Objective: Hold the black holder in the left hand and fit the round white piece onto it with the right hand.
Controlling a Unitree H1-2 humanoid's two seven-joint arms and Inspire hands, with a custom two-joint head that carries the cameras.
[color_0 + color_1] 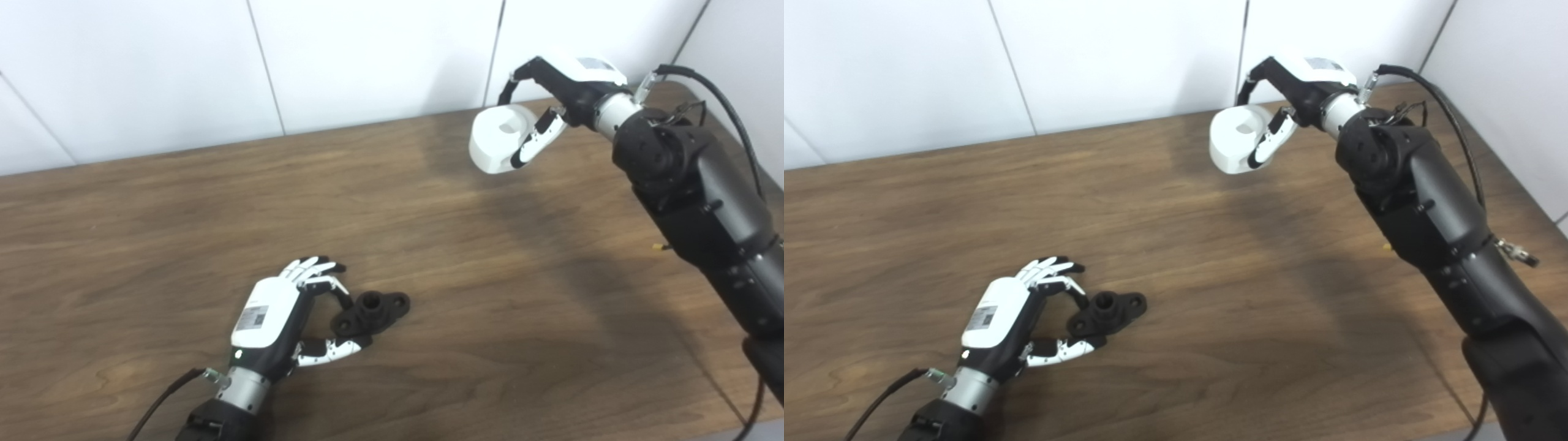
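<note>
The black holder [372, 311] lies on the wooden table [465, 294] at front left, a short post standing up from its flat base. My left hand [277, 318] lies beside it, with a curled finger and the thumb [343, 348] pinching its near end; the other fingers are spread. My right hand [554, 101] is raised over the table's far right and is shut on the round white piece [501, 138], held in the air with its open side facing the camera. The same scene shows in the right eye view: holder [1107, 312], white piece [1236, 142].
A white panelled wall [367, 61] runs along the table's far edge. The right arm's dark forearm [698, 196] and its cable cross the table's right side. The table's front edge shows at bottom right.
</note>
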